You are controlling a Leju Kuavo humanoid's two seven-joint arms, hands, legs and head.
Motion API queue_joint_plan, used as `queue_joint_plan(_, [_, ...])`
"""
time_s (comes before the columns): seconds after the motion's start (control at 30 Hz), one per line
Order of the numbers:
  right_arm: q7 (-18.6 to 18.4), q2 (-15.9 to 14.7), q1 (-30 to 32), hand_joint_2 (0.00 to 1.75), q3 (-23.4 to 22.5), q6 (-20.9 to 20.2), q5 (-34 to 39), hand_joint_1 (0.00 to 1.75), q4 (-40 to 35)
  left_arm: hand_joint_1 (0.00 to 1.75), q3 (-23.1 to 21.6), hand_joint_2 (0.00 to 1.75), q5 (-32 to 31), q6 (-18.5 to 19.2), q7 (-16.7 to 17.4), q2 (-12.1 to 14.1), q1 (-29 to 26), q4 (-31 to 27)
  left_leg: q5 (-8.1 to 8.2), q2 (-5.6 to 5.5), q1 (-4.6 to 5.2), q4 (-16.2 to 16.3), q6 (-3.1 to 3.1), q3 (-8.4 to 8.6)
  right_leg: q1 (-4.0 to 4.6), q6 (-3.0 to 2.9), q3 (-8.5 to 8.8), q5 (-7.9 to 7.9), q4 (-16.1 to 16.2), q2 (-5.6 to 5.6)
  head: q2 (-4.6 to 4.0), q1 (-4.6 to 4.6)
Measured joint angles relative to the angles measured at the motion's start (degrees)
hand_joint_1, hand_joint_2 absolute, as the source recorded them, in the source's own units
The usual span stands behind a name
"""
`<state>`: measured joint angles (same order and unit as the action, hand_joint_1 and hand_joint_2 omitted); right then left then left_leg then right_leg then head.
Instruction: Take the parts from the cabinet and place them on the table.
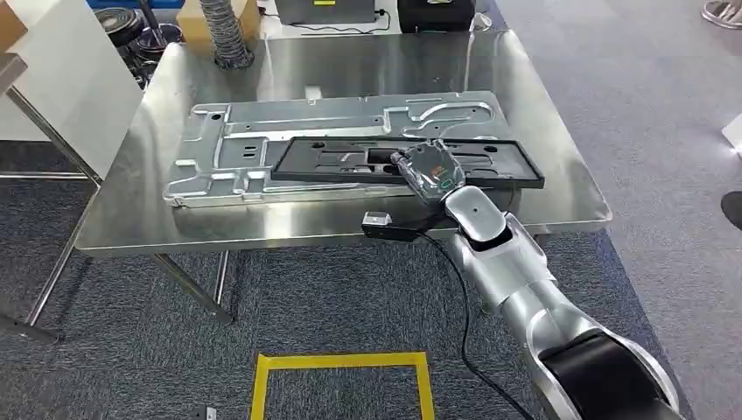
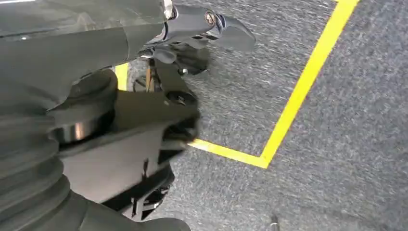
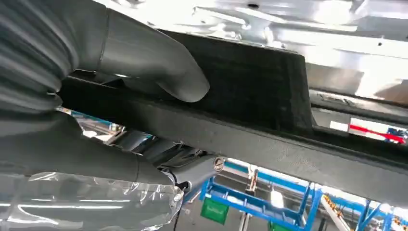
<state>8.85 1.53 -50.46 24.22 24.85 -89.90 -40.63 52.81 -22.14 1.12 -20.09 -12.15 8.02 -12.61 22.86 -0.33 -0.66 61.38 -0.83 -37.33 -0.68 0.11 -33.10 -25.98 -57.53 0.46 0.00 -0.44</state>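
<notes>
A long black plastic panel (image 1: pixel 350 162) lies across a large silver stamped metal plate (image 1: pixel 262 140) on the steel table (image 1: pixel 350 66). My right hand (image 1: pixel 429 171) is at the panel's near edge, right of its middle. In the right wrist view this hand (image 3: pixel 96 53) grips the black panel (image 3: pixel 250 101), with the thumb (image 3: pixel 163 72) on one face and the fingers on the other. The silver plate (image 3: pixel 327 43) shines just beyond. My left hand (image 2: pixel 192 33) hangs over the carpet with its fingers loose and nothing in them.
A small black box with a cable (image 1: pixel 389 227) sits at the table's front edge by my right forearm. A ribbed hose (image 1: pixel 223 35) and cartons stand at the table's far end. Yellow tape (image 1: pixel 341 360) marks a square on the grey carpet below.
</notes>
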Motion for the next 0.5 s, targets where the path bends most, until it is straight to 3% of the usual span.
queue_joint_plan(0.03, [-0.07,0.00,-0.14,1.75,0.02,-0.02,0.00,1.75,-0.04,0.00,0.00,1.75,0.00,0.00,0.02,0.00,-0.01,0.00,0.55,-0.08,0.33,-1.38,0.06,1.05,0.48,0.36,0.06,-0.36,-0.25,0.09,-0.02,0.07])
queue_joint_plan(0.07, [-0.11,0.00,-0.26,1.75,0.04,-0.07,0.00,1.75,-0.07,0.00,-0.02,1.75,0.00,0.00,0.04,0.02,0.04,0.00,1.30,-0.02,0.15,-2.59,0.51,1.46,0.45,0.57,-0.13,-0.49,-0.38,0.19,0.00,0.04])
queue_joint_plan(0.17, [-0.20,-0.02,-0.27,1.75,0.11,-0.11,-0.07,1.75,-0.13,0.00,-0.02,1.75,-0.06,0.00,0.06,0.00,-0.03,0.00,1.43,-0.14,0.31,-2.66,1.41,1.45,0.33,1.47,0.09,-0.73,-0.07,0.08,0.00,0.05])
queue_joint_plan(0.23, [-0.31,-0.11,-0.35,1.75,0.11,-0.11,-0.07,1.75,-0.55,0.00,-0.04,1.75,-0.09,0.00,0.07,0.00,0.05,0.00,1.54,-0.11,0.03,-3.05,2.03,2.02,0.12,1.98,-0.83,-2.23,-2.47,-0.14,0.00,0.33])
queue_joint_plan(0.3, [-0.53,-0.24,-0.38,1.75,0.11,-0.13,-0.07,1.75,-0.55,0.00,-0.07,1.75,-0.24,0.00,0.11,0.00,0.14,0.00,1.84,-0.05,0.13,-3.03,2.47,2.29,0.02,2.34,-5.69,-5.93,-11.46,-0.15,0.00,0.33])
queue_joint_plan(0.33, [-0.53,-0.39,-0.15,1.75,0.11,-0.15,-0.07,1.75,-0.55,0.00,-0.07,1.75,-0.26,0.00,0.18,0.00,0.12,0.00,2.04,-0.04,0.18,-3.02,2.63,2.44,-0.01,2.43,-8.24,-7.17,-15.78,-0.15,0.00,0.39])
queue_joint_plan(0.37, [-0.53,-0.46,0.16,1.75,0.13,-0.20,-0.07,1.75,-0.55,0.00,-0.07,1.75,-0.26,0.00,0.22,0.00,0.10,0.00,2.23,-0.09,0.22,-3.00,2.67,2.65,-0.04,2.42,-10.14,-7.26,-18.45,-0.15,0.00,0.37])
queue_joint_plan(0.4, [-0.53,-0.52,0.50,1.75,0.17,-0.20,-0.07,1.75,-0.55,0.00,-0.07,1.75,-0.26,0.00,0.22,0.00,0.08,0.00,2.45,-0.21,0.25,-3.00,2.66,2.95,-0.03,2.29,-10.56,-5.77,-17.99,-0.15,0.00,0.37])
queue_joint_plan(0.43, [-0.57,-0.63,0.61,1.75,0.17,-0.20,-0.07,1.75,-0.55,0.00,-0.09,1.75,-0.28,0.00,0.24,0.00,0.08,0.00,2.71,-0.35,0.34,-2.99,2.66,3.30,0.00,2.01,-9.67,-3.08,-14.84,-0.15,0.00,0.44])
queue_joint_plan(0.5, [-0.59,-0.81,0.49,1.75,0.17,-0.20,-0.07,1.75,-0.83,0.00,-0.11,1.75,-0.33,0.00,0.26,-0.02,0.08,0.00,3.31,-0.48,0.60,-3.01,2.51,4.21,0.41,0.90,-5.59,3.18,-4.42,-0.17,0.00,0.42])
